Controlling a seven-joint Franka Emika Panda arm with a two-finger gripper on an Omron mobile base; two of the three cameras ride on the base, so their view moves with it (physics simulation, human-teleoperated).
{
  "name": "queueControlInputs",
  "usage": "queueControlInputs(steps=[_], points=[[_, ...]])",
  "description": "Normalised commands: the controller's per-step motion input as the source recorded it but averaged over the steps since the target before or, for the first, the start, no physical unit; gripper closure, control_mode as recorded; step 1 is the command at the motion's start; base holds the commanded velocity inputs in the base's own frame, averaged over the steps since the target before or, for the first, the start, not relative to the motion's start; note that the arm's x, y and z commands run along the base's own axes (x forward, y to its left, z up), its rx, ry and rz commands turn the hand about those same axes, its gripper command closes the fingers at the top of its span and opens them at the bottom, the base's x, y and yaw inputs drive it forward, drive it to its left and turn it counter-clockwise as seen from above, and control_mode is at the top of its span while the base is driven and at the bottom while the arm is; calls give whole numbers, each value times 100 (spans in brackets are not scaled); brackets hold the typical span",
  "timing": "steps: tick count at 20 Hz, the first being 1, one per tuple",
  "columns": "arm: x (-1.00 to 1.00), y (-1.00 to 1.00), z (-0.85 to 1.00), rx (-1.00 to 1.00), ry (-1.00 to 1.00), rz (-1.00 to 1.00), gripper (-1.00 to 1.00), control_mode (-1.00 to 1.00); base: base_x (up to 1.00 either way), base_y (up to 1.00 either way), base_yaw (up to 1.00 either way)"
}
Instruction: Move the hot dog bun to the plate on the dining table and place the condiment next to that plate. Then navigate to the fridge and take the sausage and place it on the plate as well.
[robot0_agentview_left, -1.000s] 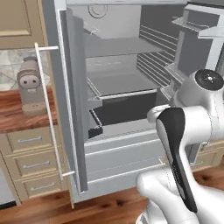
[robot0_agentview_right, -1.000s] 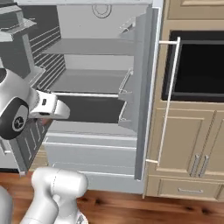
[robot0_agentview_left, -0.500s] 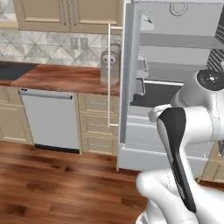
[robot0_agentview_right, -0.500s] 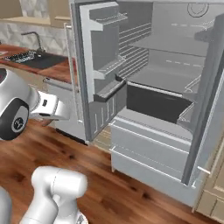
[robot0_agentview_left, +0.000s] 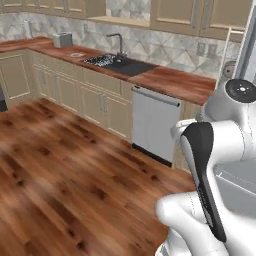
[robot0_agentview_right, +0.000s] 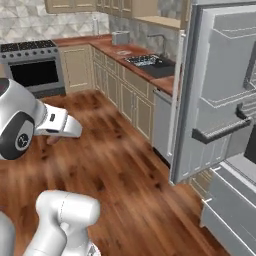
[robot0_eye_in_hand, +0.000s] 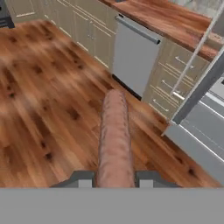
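sausage: (robot0_eye_in_hand: 114, 139) long pinkish-brown link, runs out from between the finger tips, up the middle of the hand view, carried over the wood floor
gripper: (robot0_eye_in_hand: 114, 179) clenched on the sausage's near end, one dark tip each side; in the right base view the hand (robot0_agentview_right: 56, 124) points out over the floor, a sliver of sausage at its tip
floor: (robot0_agentview_left: 65, 170) reddish wood planks, under the sausage and the arm
dishwasher: (robot0_eye_in_hand: 133, 57) grey front with bar handle, just past the sausage's far tip in the hand view; sits under the wood counter (robot0_agentview_left: 175, 82)
sink: (robot0_agentview_left: 117, 62) dark basin with tap, set in the counter left of the dishwasher
toaster: (robot0_agentview_left: 62, 39) on the counter, further left near the corner
fridge: (robot0_agentview_right: 222, 95) door swung open toward the room, door shelves showing, drawer front shut, low on the right
oven: (robot0_agentview_right: 35, 70) dark glass front, burners on top, far left in the right base view
cabinets: (robot0_agentview_left: 65, 85) beige, along the counter run
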Motion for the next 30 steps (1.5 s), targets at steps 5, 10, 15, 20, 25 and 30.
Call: queueControlInputs(steps=[5, 10, 15, 20, 25, 30], points=[[0, 0, 0, 0, 0, 0, 100, 100, 17, 52, 80], [0, 0, 0, 0, 0, 0, 100, 100, 95, 15, 33], [0, 0, 0, 0, 0, 0, 100, 100, 100, 0, 0], [0, 0, 0, 0, 0, 0, 100, 100, 100, -1, 0], [0, 0, 0, 0, 0, 0, 100, 100, 100, -12, 0], [0, 0, 0, 0, 0, 0, 100, 100, 100, -21, 3]])
